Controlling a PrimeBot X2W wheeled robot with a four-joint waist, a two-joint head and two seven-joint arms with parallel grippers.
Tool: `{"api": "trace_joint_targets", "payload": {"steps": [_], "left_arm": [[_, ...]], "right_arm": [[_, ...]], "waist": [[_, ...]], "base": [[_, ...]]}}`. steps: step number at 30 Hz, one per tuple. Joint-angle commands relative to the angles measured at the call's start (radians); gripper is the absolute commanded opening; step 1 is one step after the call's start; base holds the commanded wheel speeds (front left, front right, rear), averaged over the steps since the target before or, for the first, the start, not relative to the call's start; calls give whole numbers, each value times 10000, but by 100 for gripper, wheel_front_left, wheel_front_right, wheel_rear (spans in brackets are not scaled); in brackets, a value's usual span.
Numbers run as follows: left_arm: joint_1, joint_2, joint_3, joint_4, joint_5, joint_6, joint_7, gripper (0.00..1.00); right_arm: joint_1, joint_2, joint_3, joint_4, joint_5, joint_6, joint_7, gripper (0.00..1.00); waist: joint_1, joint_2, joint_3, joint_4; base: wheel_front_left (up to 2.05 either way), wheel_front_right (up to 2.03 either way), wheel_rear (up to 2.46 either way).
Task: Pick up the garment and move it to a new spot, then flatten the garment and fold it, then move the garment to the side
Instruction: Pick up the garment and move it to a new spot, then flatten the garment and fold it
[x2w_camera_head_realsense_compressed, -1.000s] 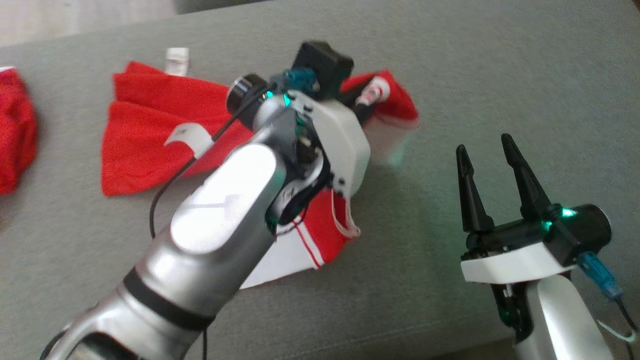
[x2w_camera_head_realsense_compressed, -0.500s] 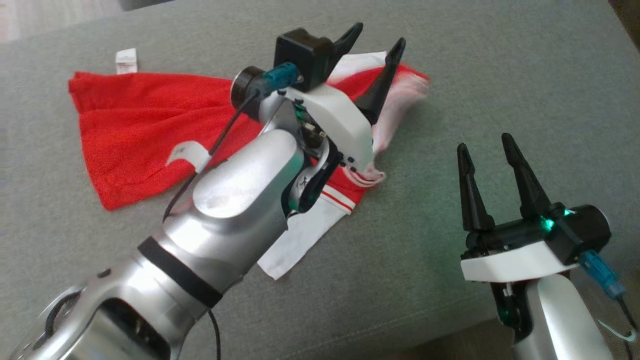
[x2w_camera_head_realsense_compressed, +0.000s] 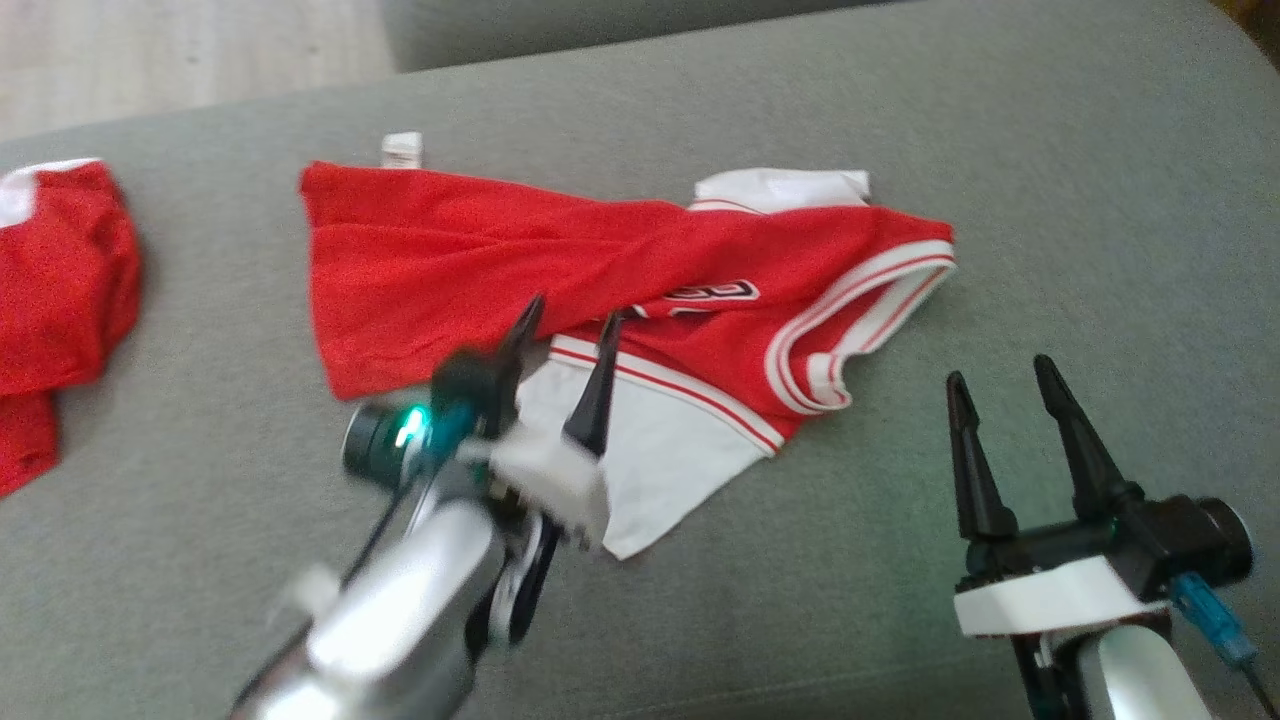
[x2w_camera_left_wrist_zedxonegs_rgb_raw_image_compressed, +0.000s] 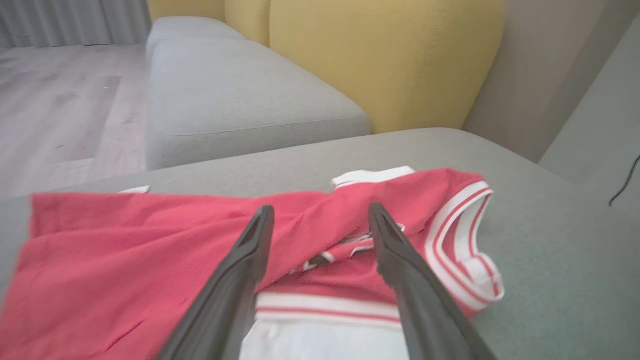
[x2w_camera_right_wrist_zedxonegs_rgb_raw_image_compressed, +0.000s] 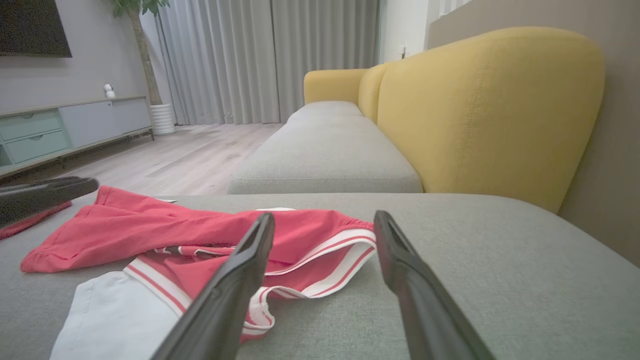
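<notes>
The left end effector (x2w_camera_head_realsense_compressed: 573, 313) hangs with its fingers spread wide and empty. Its tips are over the garment (x2w_camera_head_realsense_compressed: 450, 250), which lies rumpled on the grey cushion (x2w_camera_head_realsense_compressed: 1050, 150), with a white sleeve (x2w_camera_head_realsense_compressed: 650, 460) just right of its fingers and the striped trim (x2w_camera_head_realsense_compressed: 850, 310) further right. The right end effector (x2w_camera_head_realsense_compressed: 1000, 372) is just as wide and holds nothing, apart from the garment, which lies ahead to its left. Another red cloth (x2w_camera_head_realsense_compressed: 60, 280) lies well off to the left end effector's left.
</notes>
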Motion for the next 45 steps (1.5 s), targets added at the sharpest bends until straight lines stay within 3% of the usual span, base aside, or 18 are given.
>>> {"api": "trace_joint_targets", "payload": {"steps": [1, 7, 17, 21, 28, 35, 45], "left_arm": [[251, 289, 687, -776, 494, 246, -120, 100], [2464, 704, 2150, -2219, 1952, 627, -122, 100], [5075, 672, 4485, -2903, 3005, 178, -123, 100], [5895, 498, 5585, -3112, 3382, -251, -123, 100], [6540, 39, 6938, -3301, 4071, -1457, -123, 100], [6683, -527, 7715, -3042, 4563, -2387, -124, 100], [6582, -1015, 8021, -2786, 5170, -3168, -124, 100]], "right_arm": [[-13, -24, 70, -367, -150, 77, -93, 100], [422, -24, -265, -507, -554, 77, -93, 100], [1031, -24, -977, -485, -474, 77, -93, 100], [1309, -24, -1296, -247, -282, 77, -93, 100], [1559, -24, -1558, 259, -91, 77, -93, 100], [1517, -24, -1490, 478, 34, 77, -93, 100], [1354, -24, -1383, 482, -35, 77, -93, 100]], "waist": [[0, 0, -413, 507], [0, 0, -737, 1109], [0, 0, -1222, 1786], [0, 0, -1396, 1907], [0, 0, -1449, 1937], [0, 0, -1435, 1814], [0, 0, -1333, 1591]], "base": [[0, 0, 0], [0, 0, 0], [0, 0, 0], [0, 0, 0], [0, 0, 0], [0, 0, 0], [0, 0, 0]]}}
